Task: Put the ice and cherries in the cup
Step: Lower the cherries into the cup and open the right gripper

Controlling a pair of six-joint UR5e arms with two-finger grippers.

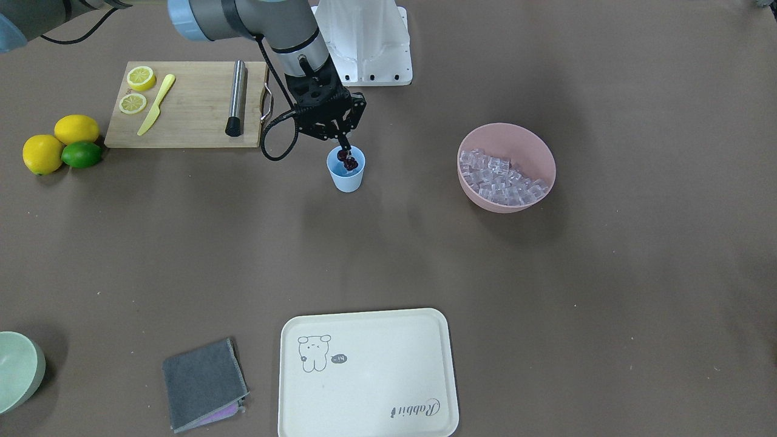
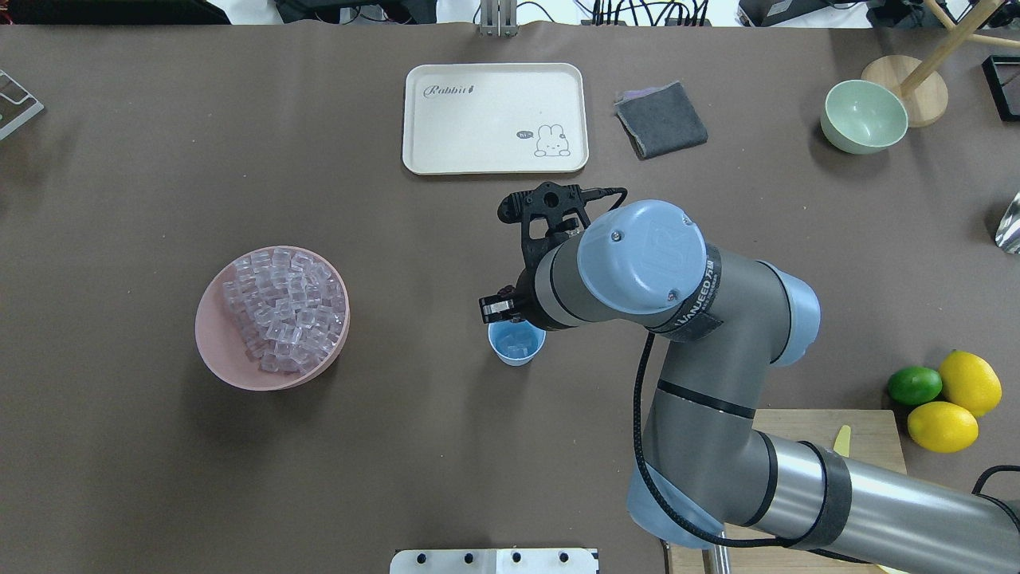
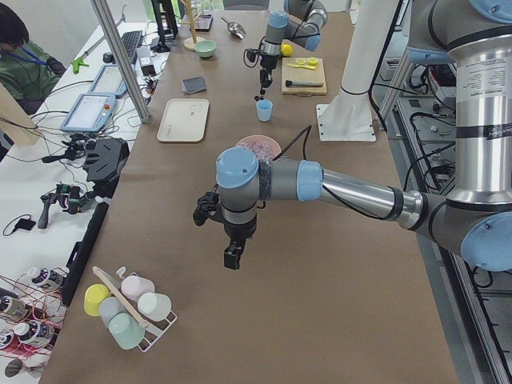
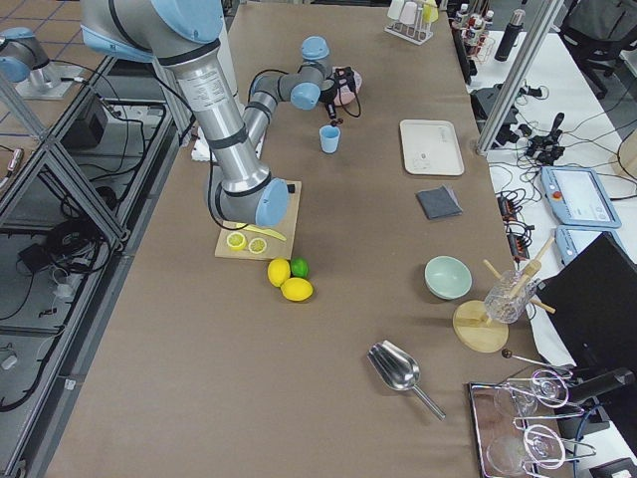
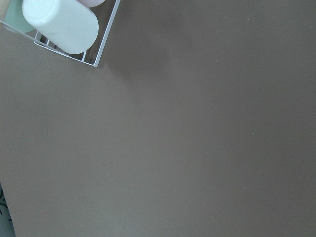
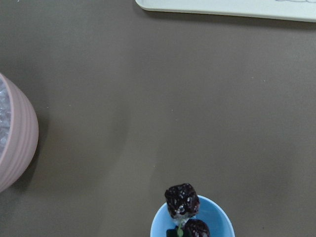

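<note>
The light-blue cup (image 1: pixel 346 171) stands mid-table, and in the overhead view (image 2: pixel 516 344) a few clear cubes show inside it. My right gripper (image 1: pixel 343 147) hangs just above its rim, shut on the stem of the dark cherries (image 1: pixel 350 161). The right wrist view shows the cherries (image 6: pixel 182 199) dangling over the cup's mouth (image 6: pixel 218 217). The ice (image 1: pixel 501 178) fills the pink bowl (image 1: pixel 507 128) beside the cup. My left gripper (image 3: pixel 232 256) appears only in the exterior left view, over bare table; I cannot tell if it is open or shut.
A wooden board (image 1: pixel 188 121) holds lemon halves, a yellow knife and a metal cylinder. Two lemons and a lime (image 1: pixel 81 154) lie beside it. A cream tray (image 1: pixel 364 376), grey cloth (image 1: pixel 203 382) and green bowl (image 1: pixel 18 370) sit at the far side. A cup rack (image 5: pixel 74 34) is near the left arm.
</note>
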